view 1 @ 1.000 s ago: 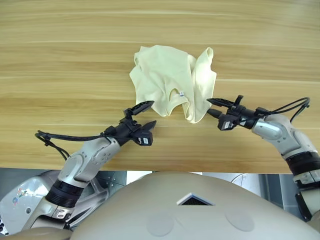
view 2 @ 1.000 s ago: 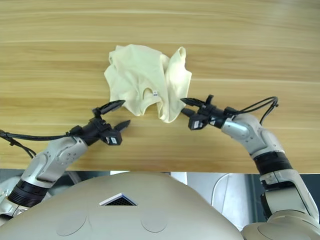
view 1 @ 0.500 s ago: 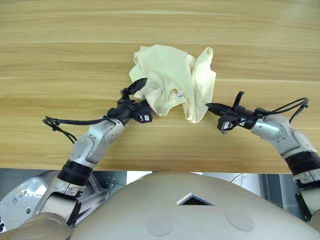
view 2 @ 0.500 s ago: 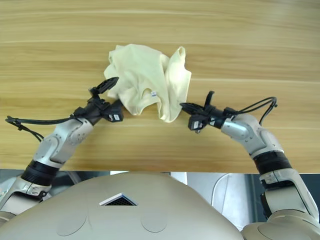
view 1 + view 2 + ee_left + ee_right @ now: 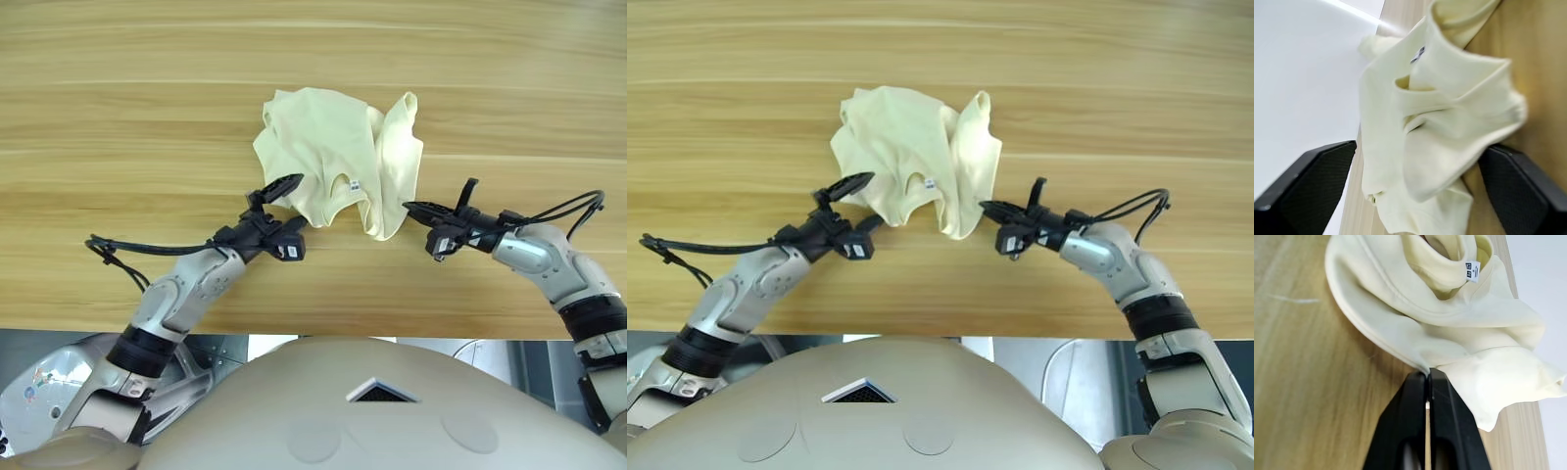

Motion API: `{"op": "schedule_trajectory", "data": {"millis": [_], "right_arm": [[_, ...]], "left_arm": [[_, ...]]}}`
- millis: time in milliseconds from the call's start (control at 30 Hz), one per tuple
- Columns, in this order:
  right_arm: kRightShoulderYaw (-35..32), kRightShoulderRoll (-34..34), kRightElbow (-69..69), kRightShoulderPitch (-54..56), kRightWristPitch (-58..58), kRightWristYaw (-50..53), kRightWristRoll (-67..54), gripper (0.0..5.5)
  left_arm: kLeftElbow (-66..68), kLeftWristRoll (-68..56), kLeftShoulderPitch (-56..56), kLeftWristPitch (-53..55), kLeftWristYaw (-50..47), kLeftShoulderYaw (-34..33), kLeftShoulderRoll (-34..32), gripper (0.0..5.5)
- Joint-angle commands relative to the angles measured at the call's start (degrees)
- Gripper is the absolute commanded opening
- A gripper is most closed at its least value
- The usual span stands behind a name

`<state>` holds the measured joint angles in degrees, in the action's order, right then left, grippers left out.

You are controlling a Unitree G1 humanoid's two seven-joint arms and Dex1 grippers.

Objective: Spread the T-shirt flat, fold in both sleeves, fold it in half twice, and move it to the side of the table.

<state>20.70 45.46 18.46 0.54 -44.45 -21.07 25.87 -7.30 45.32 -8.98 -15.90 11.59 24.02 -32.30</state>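
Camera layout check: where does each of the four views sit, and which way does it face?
Left eye view: on the head, looking forward and down at the table and crumpled T-shirt; both arms, left gripper and right gripper show.
Right eye view: same head, same scene and arms, slightly offset.
Left wrist view: on the left wrist, looking along its open fingers at the T-shirt.
Right wrist view: on the right wrist, looking along its closed fingers at the T-shirt's hem.
Shared: all four see the T-shirt.
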Motion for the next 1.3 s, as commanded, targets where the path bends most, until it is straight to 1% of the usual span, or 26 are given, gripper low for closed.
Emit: {"op": "schedule_trajectory", "data": {"millis": [33, 200, 300, 367, 400, 600, 967, 1033, 1133, 1300], "right_arm": [[1.37, -0.19, 1.99, -1.31, 1.76, -1.36, 2.78, 0.0], [1.43, -0.34, 1.94, -1.1, 1.75, -1.52, 2.67, 0.0], [1.43, -0.33, 2.02, -0.97, 1.74, -1.63, 2.59, 0.0], [1.46, -0.37, 2.23, -0.77, 1.69, -1.67, 2.6, 0.0], [1.5, -0.4, 2.37, -0.61, 1.62, -1.71, 2.59, 0.0], [1.87, -0.54, 3.14, 0.28, 1.24, -1.97, 2.59, 0.0], [1.85, -0.01, 2.37, 0.47, 0.85, -2.79, 2.03, 0.0], [1.65, 0.13, 1.76, 0.02, 0.94, -2.78, 1.91, 0.0], [1.38, 0.16, 1.29, -0.49, 1.05, -2.58, 1.82, 0.0], [-0.43, -2.18, 3.77, 1.26, 0.03, 1.73, 1.22, 0.0]], "left_arm": [[3.31, -0.24, -1.52, 1.05, 1.67, 0.86, -0.24, 4.5], [4.13, 0.08, -1.14, 0.54, 2.03, 1.57, -0.53, 3.61], [3.07, 0.15, -2.27, -0.77, 2.23, 2.23, -1.38, 3.19], [2.31, -0.04, -3.1, -2.08, 2.31, 2.81, -1.99, 2.77], [2.19, -0.14, -3.29, -2.35, 2.31, 2.91, -2.11, 2.73], [6.04, 0.24, -2.28, -2.33, 0.98, 2.56, -1.78, 1.65], [8.92, 0.36, -0.29, 0.28, -0.01, 1.33, -0.13, 0.23], [8.93, 0.39, -0.44, 0.37, 0.08, 1.53, -0.29, 0.05], [8.24, -0.22, -1.04, 0.65, -0.48, 1.0, -0.29, 0.02], [7.62, -6.38, -2.08, -1.29, -4.64, -3.82, 0.88, 0.02]]}}
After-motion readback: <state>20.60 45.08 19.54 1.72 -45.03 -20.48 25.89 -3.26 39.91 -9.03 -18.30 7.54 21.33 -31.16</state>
